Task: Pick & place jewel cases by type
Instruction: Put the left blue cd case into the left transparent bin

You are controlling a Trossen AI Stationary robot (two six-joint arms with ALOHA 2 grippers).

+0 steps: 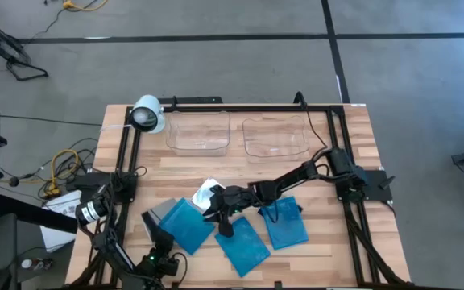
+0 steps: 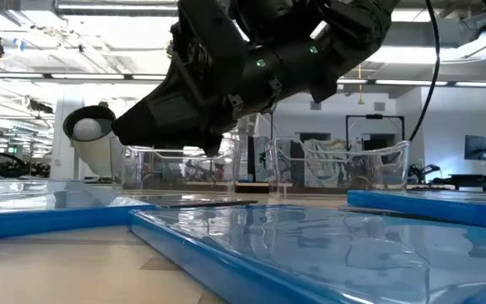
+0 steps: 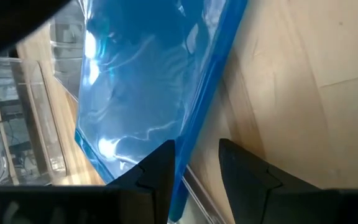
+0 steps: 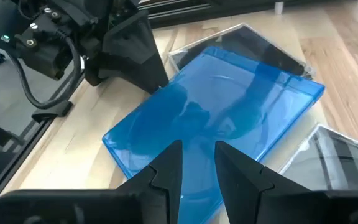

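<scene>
The right gripper (image 4: 197, 171) hovers with fingers slightly parted, holding nothing, over the left blue jewel case (image 1: 188, 224), which overlaps a clear jewel case (image 4: 263, 53) (2 more blue cases (image 1: 242, 246) lie nearby), the left gripper (image 3: 196, 165), also narrowly parted, at that case's edge.

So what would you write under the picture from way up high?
Right gripper reaches over three blue jewel cases on the wooden table, left gripper beside them, two clear trays behind.
</scene>
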